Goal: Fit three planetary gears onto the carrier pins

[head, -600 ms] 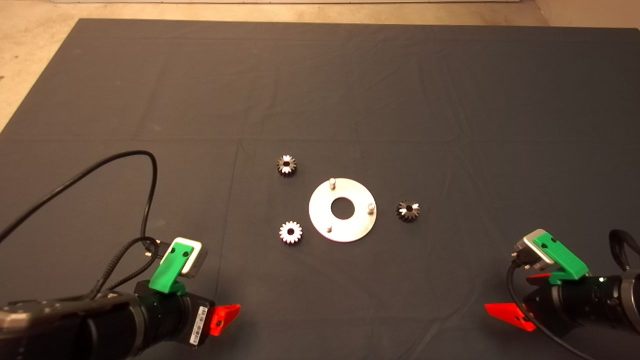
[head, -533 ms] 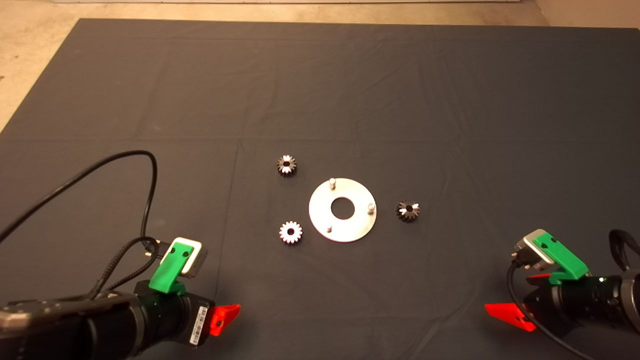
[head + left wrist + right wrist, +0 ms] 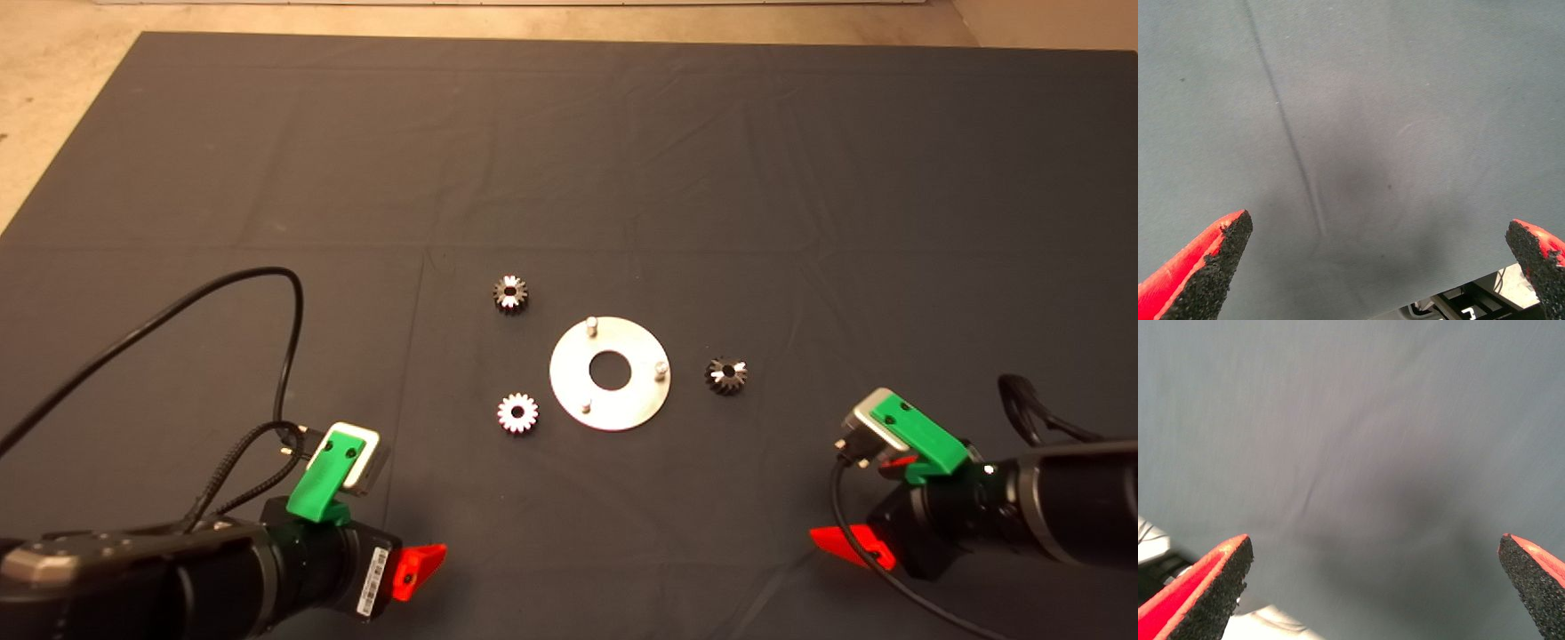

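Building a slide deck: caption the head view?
Three loose gears ring the bare-pinned disc; both open tools wait low.

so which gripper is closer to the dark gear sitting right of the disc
Right. The right gripper sits below and right of that gear; the left gripper is far across, beyond the disc.
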Robot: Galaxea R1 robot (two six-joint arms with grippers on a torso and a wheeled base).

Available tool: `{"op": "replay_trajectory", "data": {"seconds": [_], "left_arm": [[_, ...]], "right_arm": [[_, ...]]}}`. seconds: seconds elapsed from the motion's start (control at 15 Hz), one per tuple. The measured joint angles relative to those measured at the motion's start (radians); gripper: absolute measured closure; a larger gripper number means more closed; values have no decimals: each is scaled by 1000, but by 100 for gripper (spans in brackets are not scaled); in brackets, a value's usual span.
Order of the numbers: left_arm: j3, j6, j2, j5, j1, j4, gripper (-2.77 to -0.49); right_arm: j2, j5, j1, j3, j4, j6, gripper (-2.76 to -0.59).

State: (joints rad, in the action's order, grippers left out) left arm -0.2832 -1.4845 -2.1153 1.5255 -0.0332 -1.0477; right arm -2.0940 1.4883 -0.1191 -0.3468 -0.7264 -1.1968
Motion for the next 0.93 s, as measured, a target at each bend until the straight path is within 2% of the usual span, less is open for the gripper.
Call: {"op": "replay_trajectory", "data": {"seconds": [0.13,0.27,0.4,0.47,0.67,0.87,0.93], "left_arm": [[0,0,-4,1,0,-2,-276],[0,-3,-11,0,0,-4,-276],[0,-11,-16,0,0,-13,-276],[0,-13,-16,0,0,-15,-276],[0,-19,-20,0,-5,-20,-276],[0,-20,-32,0,-5,-24,-276],[0,-20,-33,0,-5,-26,-276]], "right_arm": [[-14,13,-65,-33,39,0,-275],[-21,18,-120,-60,90,3,-275],[-40,21,-158,-101,135,33,-275],[-53,22,-172,-117,147,48,-275],[-62,15,-174,-142,162,57,-275],[-97,19,-172,-214,167,61,-275],[-115,12,-168,-224,167,63,-275]]}}
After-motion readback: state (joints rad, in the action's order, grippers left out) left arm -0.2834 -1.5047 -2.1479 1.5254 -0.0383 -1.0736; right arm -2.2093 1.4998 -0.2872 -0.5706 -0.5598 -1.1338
